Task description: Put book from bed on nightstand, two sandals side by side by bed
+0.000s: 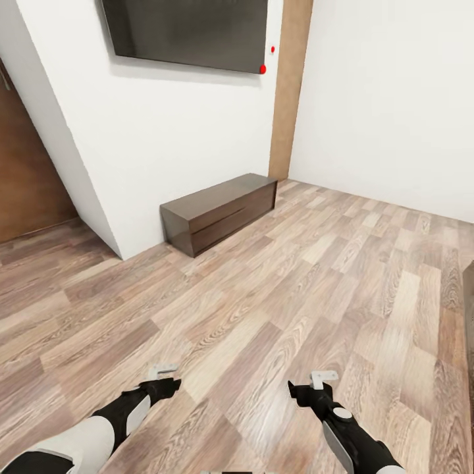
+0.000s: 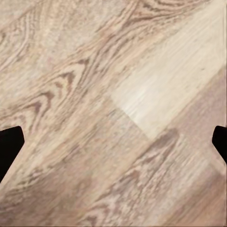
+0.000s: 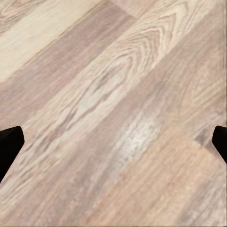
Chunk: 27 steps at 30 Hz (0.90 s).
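The book, the bed, the nightstand and the two sandals are out of view. I face a corner of a room with white walls and a wood-plank floor [image 1: 276, 289]. My left gripper [image 1: 162, 378] hangs low over the floor at the bottom left of the head view. My right gripper [image 1: 312, 384] hangs at the bottom right. Both are open and hold nothing. In the left wrist view the dark fingertips [image 2: 8, 144] stand far apart with bare planks between them. The right wrist view shows the same, with wide-set fingertips [image 3: 8, 144] over the planks.
A long, low dark-brown cabinet [image 1: 220, 210] stands against the white wall under a dark wall-mounted screen [image 1: 187, 29]. A brown door [image 1: 26, 178] is at the far left. A wooden trim strip [image 1: 289, 85] runs up the corner. A dark edge [image 1: 470, 296] shows at the right border.
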Tool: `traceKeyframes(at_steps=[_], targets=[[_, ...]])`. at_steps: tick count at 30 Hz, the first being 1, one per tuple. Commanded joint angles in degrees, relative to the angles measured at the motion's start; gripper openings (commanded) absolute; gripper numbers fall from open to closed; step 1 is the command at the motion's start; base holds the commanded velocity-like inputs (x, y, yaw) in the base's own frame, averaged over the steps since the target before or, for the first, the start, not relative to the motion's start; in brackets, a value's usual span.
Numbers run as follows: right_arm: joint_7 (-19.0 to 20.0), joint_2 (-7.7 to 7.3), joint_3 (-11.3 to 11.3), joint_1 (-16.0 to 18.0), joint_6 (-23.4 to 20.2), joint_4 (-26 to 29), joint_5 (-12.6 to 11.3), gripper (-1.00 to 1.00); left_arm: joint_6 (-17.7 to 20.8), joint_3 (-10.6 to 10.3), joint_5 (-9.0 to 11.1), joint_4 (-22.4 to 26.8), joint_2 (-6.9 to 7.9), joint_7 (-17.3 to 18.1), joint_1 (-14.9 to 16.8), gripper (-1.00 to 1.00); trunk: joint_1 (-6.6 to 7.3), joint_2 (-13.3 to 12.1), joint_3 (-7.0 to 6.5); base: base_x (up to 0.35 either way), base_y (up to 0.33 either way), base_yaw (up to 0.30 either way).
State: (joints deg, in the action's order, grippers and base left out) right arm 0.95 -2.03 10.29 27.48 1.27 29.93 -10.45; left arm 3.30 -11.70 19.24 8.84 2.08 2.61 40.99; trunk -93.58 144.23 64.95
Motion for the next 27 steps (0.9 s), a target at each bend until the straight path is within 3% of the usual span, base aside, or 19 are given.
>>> traceKeyframes(at_steps=[1,12,27], targets=[[0.0,-0.05,0.3,0.0,0.1,0.0,-0.6,1.0,0.3,-0.4,0.7,0.1,0.05,0.1,0.0,1.0,-0.02,0.0,0.05,0.333,0.0,-0.275],[0.0,-0.03,0.3,0.1,0.1,0.0,-0.6,1.0,0.3,-0.4,1.0,0.1,0.03,0.0,0.0,1.0,-0.02,0.0,0.05,0.331,0.038,-0.275],[0.0,-0.02,0.3,0.0,0.1,0.0,-0.6,1.0,0.3,-0.4,1.0,0.1,0.02,0.0,0.0,1.0,-0.02,0.0,0.05,0.292,0.201,-0.275]])
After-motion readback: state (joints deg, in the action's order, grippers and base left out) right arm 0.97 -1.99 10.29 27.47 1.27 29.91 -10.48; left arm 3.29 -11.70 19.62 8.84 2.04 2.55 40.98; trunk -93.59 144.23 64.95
